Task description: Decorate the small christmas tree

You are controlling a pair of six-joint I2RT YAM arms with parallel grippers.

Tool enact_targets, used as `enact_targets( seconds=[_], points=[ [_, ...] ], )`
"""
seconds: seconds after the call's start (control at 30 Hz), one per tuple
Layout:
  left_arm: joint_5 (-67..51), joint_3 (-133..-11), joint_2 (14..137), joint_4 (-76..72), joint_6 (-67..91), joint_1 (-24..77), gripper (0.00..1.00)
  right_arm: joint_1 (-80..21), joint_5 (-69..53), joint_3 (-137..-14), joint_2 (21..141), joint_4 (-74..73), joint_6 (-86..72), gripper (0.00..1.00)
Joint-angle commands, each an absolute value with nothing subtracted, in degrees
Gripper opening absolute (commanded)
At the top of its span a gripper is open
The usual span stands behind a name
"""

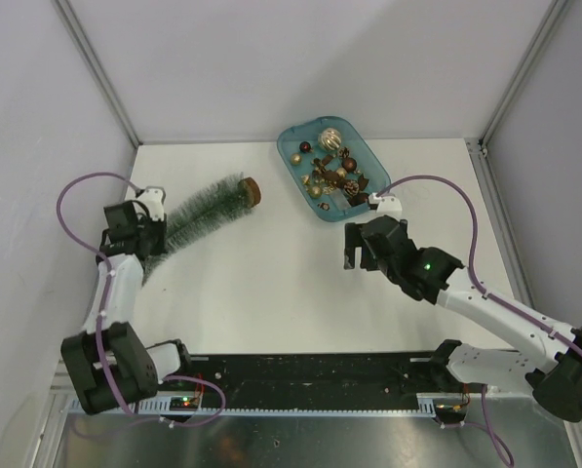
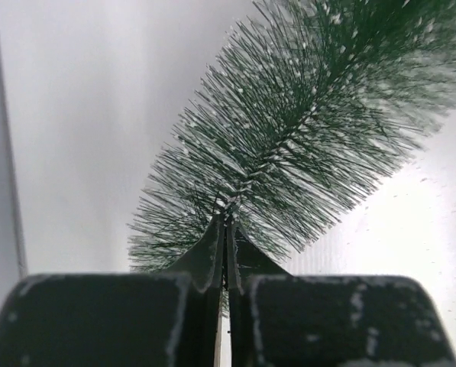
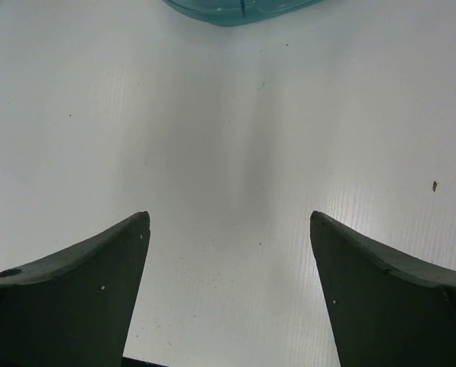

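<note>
My left pincer (image 2: 226, 219) pinches the small christmas tree (image 1: 208, 209) by its thin top near the counter's (image 1: 271, 292) left edge, so I should swing its wooden base (image 1: 252, 188) down slowly until it stands, with my right pincer (image 3: 229, 223) spread near the far-edge tray (image 1: 292, 142).

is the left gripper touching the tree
Touching: the left wrist view shows the left gripper shut on the small christmas tree, with bristles on both sides.

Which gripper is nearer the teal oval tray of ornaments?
Right. The right gripper is open over the white table just short of the teal oval tray; the left gripper is far to its left, shut on the frosted green bottle-brush tree.
</note>
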State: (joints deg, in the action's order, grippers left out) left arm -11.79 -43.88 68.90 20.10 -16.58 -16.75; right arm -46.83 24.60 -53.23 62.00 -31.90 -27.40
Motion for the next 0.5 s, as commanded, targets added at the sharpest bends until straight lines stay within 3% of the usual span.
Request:
enact_targets(
  seconds=[0.0, 0.47],
  points=[
    [-15.2, -50.6, 60.4, 22.2, -16.7, -13.4, 0.0, -47.4, 25.9, -52.8, 60.1, -29.7, -28.3, 0.9],
    [-19.4, -67.1, 50.4, 31.8, -8.4, 12.2, 0.05, -49.5, 29.4, -52.1, 57.3, -29.9, -29.7, 0.88]
  ],
)
